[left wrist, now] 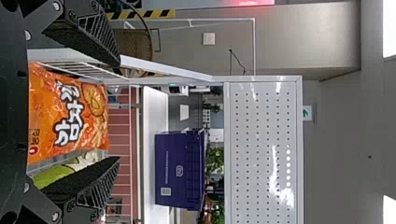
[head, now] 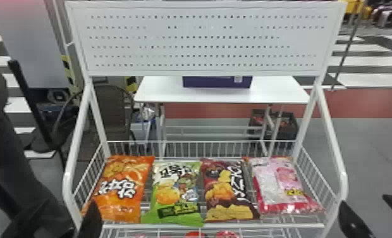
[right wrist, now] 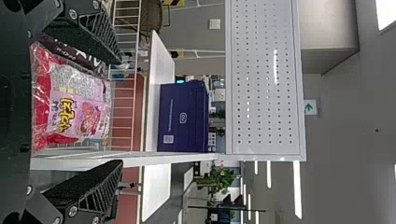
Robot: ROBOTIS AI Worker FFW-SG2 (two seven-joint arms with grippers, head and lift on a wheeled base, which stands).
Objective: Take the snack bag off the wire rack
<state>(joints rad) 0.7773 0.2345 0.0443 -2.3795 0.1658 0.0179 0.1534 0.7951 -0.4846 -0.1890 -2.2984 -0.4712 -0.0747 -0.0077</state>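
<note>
Jaws apart and empty on both sides: left gripper facing the orange bag, right gripper facing the pink bag, green bag and brown bag between, all 4 on the wire rack. Looks like the approach; next, reach in, straddle 1, squeeze.

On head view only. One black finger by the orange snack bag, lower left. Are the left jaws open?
Observer: Yes. In the left wrist view, the left gripper has its jaws wide apart.
Operator: Which bag does the right wrist camera face?
Observer: Mainly the pink snack bag; from there it appears in the gap between the right gripper's jaws.
Operator: Purple thing on the white table, mostly cut off by the pegboard. What is it?
Observer: A purple bin; the left wrist view shows its ribbed rim.
</note>
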